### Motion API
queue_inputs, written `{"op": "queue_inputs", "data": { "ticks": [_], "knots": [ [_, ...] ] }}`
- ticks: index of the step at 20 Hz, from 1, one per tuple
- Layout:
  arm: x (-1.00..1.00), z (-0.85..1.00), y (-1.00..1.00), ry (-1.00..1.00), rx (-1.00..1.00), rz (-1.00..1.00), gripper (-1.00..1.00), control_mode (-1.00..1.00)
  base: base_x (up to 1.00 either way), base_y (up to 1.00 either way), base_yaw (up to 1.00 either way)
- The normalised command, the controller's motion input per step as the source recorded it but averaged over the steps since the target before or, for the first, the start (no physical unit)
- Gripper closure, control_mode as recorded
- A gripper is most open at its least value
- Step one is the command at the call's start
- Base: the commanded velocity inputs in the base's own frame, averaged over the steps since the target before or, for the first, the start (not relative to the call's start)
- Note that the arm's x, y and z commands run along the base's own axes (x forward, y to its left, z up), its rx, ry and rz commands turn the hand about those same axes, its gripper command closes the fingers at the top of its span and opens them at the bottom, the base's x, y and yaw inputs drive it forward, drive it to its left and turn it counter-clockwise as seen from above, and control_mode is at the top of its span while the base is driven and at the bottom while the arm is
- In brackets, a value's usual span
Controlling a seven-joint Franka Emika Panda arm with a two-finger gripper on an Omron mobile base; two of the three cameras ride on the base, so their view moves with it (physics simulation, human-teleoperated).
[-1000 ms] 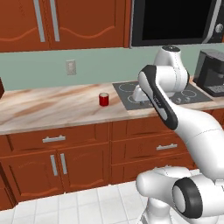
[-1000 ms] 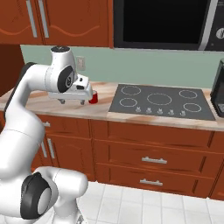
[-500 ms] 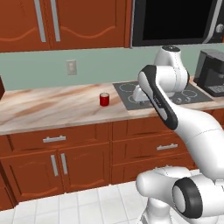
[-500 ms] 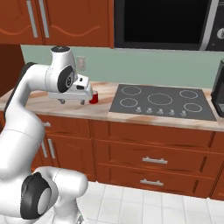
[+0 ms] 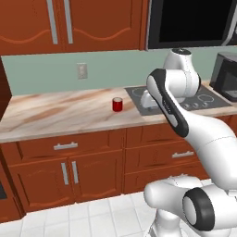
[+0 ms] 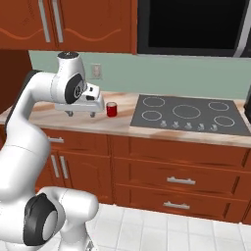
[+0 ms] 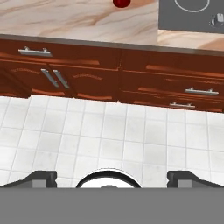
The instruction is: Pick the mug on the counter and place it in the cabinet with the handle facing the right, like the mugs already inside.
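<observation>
One red mug (image 5: 117, 104) stands upright on the counter (image 5: 60, 113), well back from the front edge, with bare stone all round it and the cooktop (image 6: 188, 115) near at its 3 o'clock. The gripper (image 6: 80, 114) hangs over the floor, well short of the counter, at the mug's 9 o'clock in the right base view, apart from it, fingers (image 7: 40, 179) spread wide and pinching nothing. Along the hand view, the mug sits at 12 o'clock past the drawers (image 7: 175, 87) and open tiled floor (image 7: 109, 140).
</observation>
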Motion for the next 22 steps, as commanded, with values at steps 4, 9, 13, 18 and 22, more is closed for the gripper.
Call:
{"op": "queue_inputs", "data": {
  "ticks": [4,9,13,18,22],
  "knots": [
    [0.0,0.0,0.0,0.0,0.0,0.0,-1.0,1.0,0.0,0.39,0.0],
    [0.0,0.0,0.0,0.0,0.0,0.0,-1.0,1.0,0.01,0.26,0.0],
    [0.0,0.0,0.0,0.0,0.0,0.0,-1.0,1.0,0.15,0.08,0.0],
    [0.0,0.0,0.0,0.0,0.0,0.0,-1.0,1.0,0.37,0.0,0.0],
    [0.0,0.0,0.0,0.0,0.0,0.0,-1.0,1.0,0.49,0.0,-0.01]
  ]
}}
